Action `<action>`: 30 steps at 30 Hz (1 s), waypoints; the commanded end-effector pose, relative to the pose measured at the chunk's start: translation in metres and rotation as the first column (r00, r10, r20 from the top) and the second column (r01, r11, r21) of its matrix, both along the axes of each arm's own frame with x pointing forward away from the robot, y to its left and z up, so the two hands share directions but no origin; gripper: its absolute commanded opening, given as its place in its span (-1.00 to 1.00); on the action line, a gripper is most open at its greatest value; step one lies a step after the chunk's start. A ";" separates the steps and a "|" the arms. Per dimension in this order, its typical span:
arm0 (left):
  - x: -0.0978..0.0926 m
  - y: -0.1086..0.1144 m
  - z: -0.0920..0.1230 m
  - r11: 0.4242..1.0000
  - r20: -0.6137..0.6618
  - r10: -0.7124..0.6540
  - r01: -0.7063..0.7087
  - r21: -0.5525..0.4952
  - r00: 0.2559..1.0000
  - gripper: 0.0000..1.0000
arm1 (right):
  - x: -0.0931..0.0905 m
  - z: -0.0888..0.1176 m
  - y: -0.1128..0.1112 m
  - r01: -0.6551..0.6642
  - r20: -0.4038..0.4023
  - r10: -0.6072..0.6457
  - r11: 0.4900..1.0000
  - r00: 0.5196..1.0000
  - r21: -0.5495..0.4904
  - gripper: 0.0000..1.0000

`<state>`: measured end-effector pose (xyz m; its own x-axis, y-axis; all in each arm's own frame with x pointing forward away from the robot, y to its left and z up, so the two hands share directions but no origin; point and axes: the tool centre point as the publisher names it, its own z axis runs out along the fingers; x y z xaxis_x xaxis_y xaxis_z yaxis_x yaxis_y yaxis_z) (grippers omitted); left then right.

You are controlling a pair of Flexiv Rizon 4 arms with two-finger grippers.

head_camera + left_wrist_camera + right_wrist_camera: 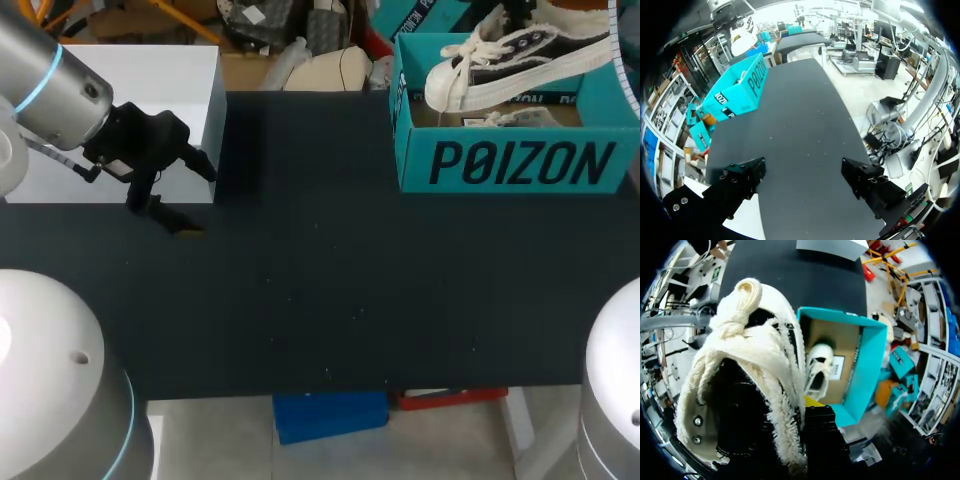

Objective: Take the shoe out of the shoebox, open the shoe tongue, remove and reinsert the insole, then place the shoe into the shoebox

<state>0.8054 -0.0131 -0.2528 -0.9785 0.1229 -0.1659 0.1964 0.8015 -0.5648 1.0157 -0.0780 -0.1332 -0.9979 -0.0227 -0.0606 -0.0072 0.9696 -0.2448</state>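
Two sneakers, one shoebox, one white box and two end effectors are in view.

The lifted sneaker is black canvas with a white sole, a white toe cap and white laces. It hangs tilted above the teal shoebox at the upper right of the head view, toe toward the frame's middle. The right end effector pinches it at the frayed collar. One yellow-tipped finger lies against the outside, and the other is hidden within the shoe's dark opening.

The second sneaker lies on the cardboard floor of the shoebox, beyond the held one. In the head view its laces and part of its pale upper show under the lifted sole.

The shoebox stands open on the black surface and bears one line of large dark lettering on its front wall, with smaller print on a side wall. A small white label shows inside it, too small to read.

The left arm enters at the upper left. The left end effector has its fingers spread wide, with nothing between them, and hangs above the surface beside the white box, which is unmarked.
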 end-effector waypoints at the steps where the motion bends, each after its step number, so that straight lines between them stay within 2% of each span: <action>1: 0.000 0.000 0.000 1.000 -0.002 0.000 0.000 0.005 1.000 1.00 | 0.058 -0.010 -0.013 0.024 -0.038 -0.024 1.000 0.999 0.006 -1.00; 8: 0.000 0.000 0.000 1.000 -0.002 0.000 0.000 0.005 1.000 1.00 | 0.119 -0.031 -0.043 0.072 -0.005 -0.072 0.997 0.997 0.006 -1.00; 12: 0.000 0.000 0.000 1.000 -0.002 0.000 0.000 0.005 1.000 1.00 | 0.144 -0.049 -0.058 0.102 0.000 -0.102 0.995 0.995 0.011 -1.00; 21: 0.000 0.000 0.000 1.000 -0.002 0.000 0.000 0.005 1.000 1.00 | 0.190 -0.089 -0.090 0.154 0.011 -0.154 0.988 0.988 0.031 -1.00; 30: 0.000 0.000 0.000 1.000 -0.002 0.000 0.000 0.005 1.000 1.00 | 0.218 -0.131 -0.106 0.187 0.043 -0.190 0.980 0.981 0.064 -1.00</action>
<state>0.8054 -0.0130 -0.2527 -0.9785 0.1228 -0.1658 0.1963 0.8016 -0.5647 1.2076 -0.1783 -0.2458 -0.9795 0.1603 -0.1223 0.1818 0.9644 -0.1922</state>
